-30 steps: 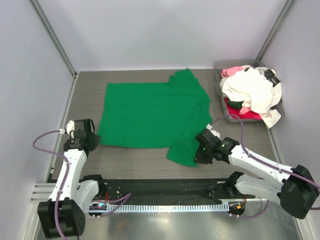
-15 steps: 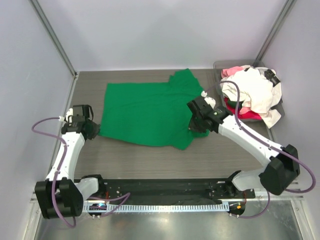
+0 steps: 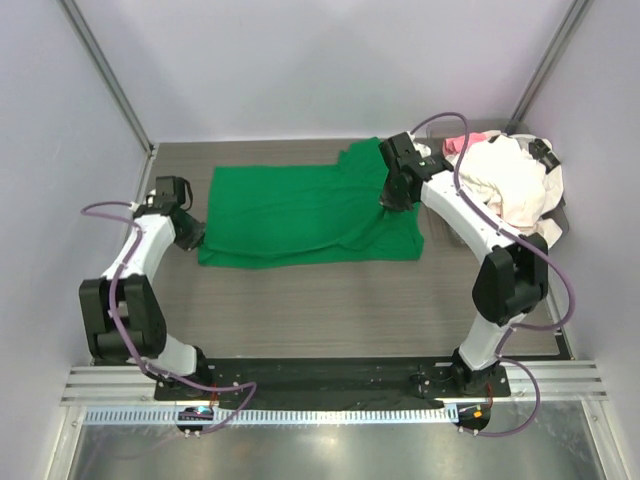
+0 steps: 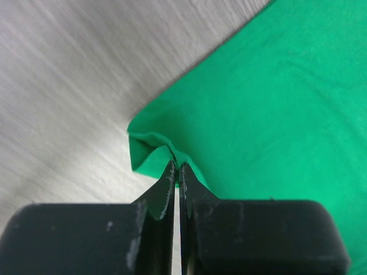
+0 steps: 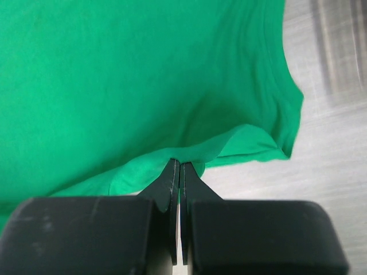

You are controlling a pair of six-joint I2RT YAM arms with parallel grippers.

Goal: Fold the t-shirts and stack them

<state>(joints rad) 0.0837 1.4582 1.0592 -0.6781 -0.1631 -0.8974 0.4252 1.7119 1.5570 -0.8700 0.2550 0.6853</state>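
Observation:
The bright green t-shirt lies spread on the table, its near half carried over toward the far side. My left gripper is shut on its left edge, and the left wrist view shows the fingertips pinching a fold of green cloth. My right gripper is shut on the shirt's right part near the far sleeve. In the right wrist view the green cloth drapes from the closed tips. A white t-shirt and a pink one are heaped at the far right.
The clear plastic bin under the heap stands at the far right, close to my right arm. Grey walls enclose the table on three sides. Bare wood-grain tabletop stretches between the shirt and the arm bases.
Both grippers have moved away from the near edge, dragging the shirt's near hem and lower sleeve over its body. The right arm swept from near centre toward the far side.

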